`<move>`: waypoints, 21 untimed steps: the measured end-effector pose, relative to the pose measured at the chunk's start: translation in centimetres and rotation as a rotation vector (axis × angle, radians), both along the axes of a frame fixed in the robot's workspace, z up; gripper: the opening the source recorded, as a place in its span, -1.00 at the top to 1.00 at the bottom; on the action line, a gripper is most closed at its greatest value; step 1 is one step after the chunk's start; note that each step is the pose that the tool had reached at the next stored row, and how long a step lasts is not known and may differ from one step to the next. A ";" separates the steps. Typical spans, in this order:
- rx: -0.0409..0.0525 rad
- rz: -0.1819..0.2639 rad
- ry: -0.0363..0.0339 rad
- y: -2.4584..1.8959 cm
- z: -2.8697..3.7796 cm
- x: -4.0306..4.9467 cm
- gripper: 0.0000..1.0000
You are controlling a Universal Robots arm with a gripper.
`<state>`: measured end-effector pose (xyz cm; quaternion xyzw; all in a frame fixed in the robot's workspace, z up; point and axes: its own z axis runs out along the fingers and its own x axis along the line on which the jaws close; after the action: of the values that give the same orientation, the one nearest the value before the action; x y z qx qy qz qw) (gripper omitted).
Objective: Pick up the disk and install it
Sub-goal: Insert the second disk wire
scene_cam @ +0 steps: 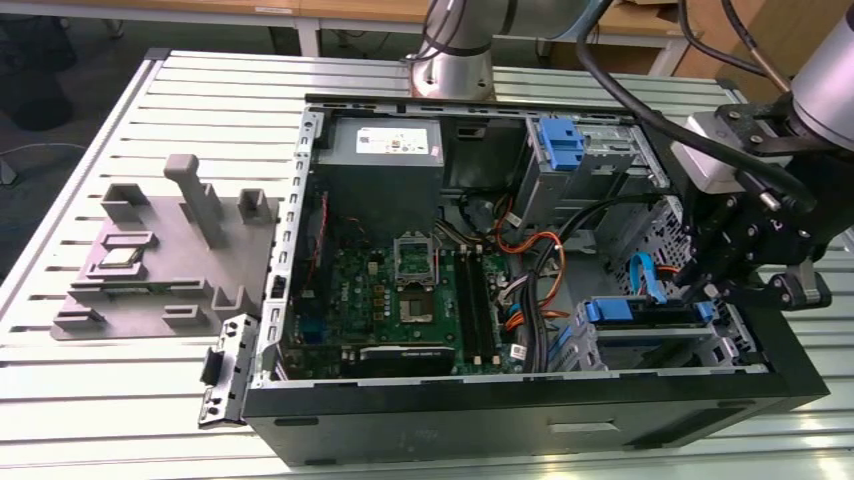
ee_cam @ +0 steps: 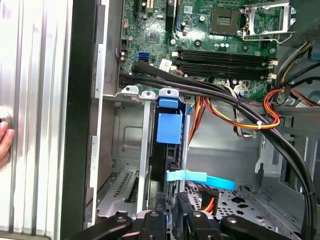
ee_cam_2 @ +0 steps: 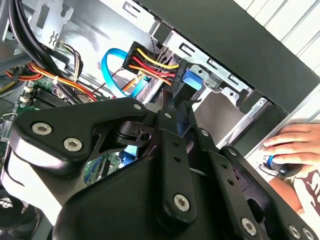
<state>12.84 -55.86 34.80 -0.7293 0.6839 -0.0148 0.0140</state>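
The disk [scene_cam: 643, 312], a dark drive in a blue plastic carrier, sits in the lower drive bay at the exterior view's right end of the open computer case [scene_cam: 534, 410]. In the first wrist view the disk [ee_cam: 169, 127] stands on edge between the bay's metal rails. My gripper [scene_cam: 707, 275] hangs just over that bay. Its black fingers [ee_cam: 160, 207] are drawn close together at the disk's near end, in both wrist views. The carrier's blue tab [ee_cam_2: 192, 80] shows just past the fingertips [ee_cam_2: 167, 106]. I cannot tell if they touch it.
A flat blue cable [ee_cam: 200, 177] and red-yellow wire bundles [ee_cam_2: 150, 62] run beside the bay. A bare blue bracket [scene_cam: 561, 145] sits in the upper bay, next to the grey power supply [scene_cam: 380, 150]. A grey fixture [scene_cam: 160, 250] lies left of the case. A person's hand [ee_cam_2: 292, 145] rests outside the case wall.
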 end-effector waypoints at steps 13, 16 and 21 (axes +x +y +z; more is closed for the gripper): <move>0.0007 0.000 0.0273 0.14 0.04 1.20 0.52; 0.0033 0.000 0.0271 0.14 -0.01 1.03 0.52; 0.0039 0.000 0.0273 0.14 -0.06 0.76 0.52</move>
<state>13.60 -55.72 34.74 -0.7294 0.6841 -0.0035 0.0061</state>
